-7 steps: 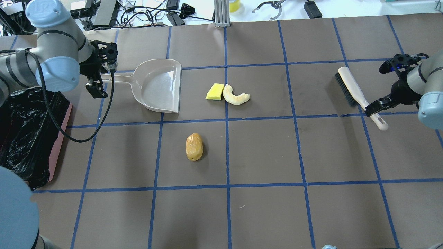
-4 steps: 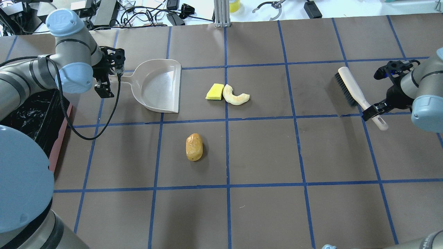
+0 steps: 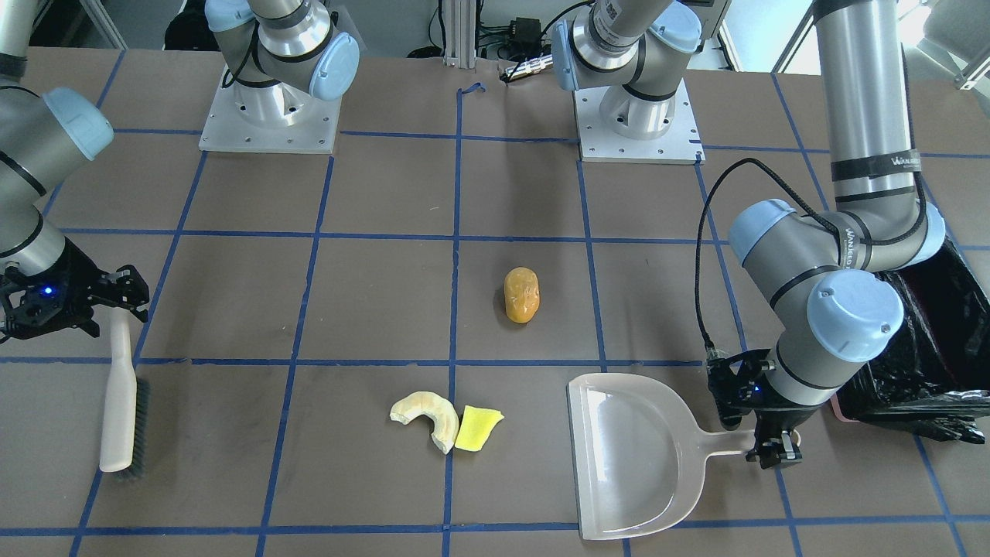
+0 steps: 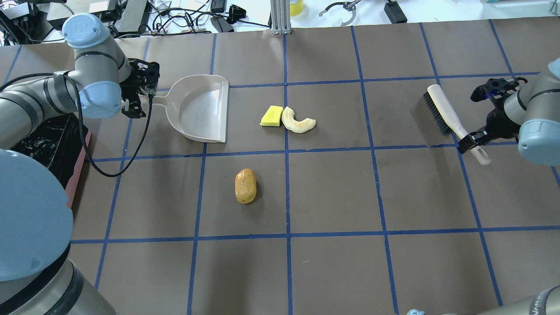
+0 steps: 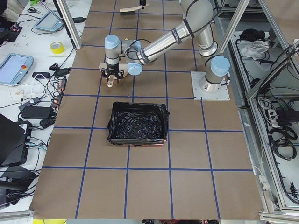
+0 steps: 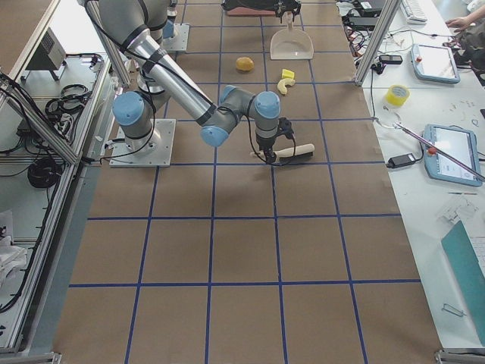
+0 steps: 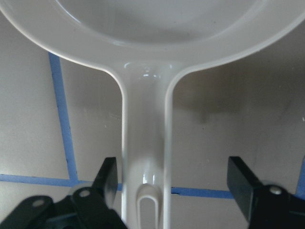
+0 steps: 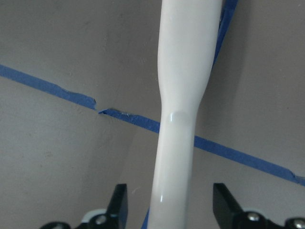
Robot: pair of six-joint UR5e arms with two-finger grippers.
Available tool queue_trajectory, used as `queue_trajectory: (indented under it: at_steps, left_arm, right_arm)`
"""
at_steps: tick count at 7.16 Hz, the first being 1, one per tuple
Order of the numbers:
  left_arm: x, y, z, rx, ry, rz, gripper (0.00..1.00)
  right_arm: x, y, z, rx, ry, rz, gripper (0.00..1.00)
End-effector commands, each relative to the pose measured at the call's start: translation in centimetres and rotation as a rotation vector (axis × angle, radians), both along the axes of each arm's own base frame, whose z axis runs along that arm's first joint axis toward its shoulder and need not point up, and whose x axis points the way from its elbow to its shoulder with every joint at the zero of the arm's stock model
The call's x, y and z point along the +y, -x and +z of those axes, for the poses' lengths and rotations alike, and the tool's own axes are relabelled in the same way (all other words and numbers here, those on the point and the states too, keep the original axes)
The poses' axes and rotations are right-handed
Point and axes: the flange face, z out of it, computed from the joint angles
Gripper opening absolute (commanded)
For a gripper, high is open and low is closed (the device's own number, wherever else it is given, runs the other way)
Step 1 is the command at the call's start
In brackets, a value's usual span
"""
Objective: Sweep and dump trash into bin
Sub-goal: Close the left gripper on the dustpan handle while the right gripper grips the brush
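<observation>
The bin sits at the bench's left end, bag-lined and empty. The dustpan, probably stiff and light, has the left gripper with jaws spread astride its handle, a sound place to grip. The right gripper likewise straddles the brush handle. Orange lump, crescent and wedge lie mid-bench, probably light and apt to roll.

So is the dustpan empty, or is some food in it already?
Empty. The dustpan lies flat, its inside bare; the yellow wedge, cream crescent and orange lump all sit on the table outside it.
</observation>
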Motion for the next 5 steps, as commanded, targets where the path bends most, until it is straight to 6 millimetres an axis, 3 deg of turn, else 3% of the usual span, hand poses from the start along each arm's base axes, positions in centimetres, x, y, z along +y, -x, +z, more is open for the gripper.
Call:
queue_trajectory:
  at_steps: [1,2,3,5]
  left_arm:
    - [-0.1,0.03,0.02,-0.002,0.005,-0.005,0.19]
    - [-0.11,0.04,0.02,0.0,0.005,-0.003,0.12]
    - [-0.11,0.04,0.13,-0.001,0.008,-0.005,0.0]
    - [-0.11,0.1,0.82,-0.003,0.023,-0.033,0.0]
  right_arm:
    - [-0.03,-0.05,-0.19,-0.003,-0.006,-0.003,0.57]
    - [-0.02,-0.07,-0.2,-0.006,-0.007,-0.009,0.47]
    - [0.0,-0.09,0.03,-0.005,-0.004,-0.036,0.23]
    - [-0.07,-0.05,0.12,-0.003,0.0,-0.041,0.02]
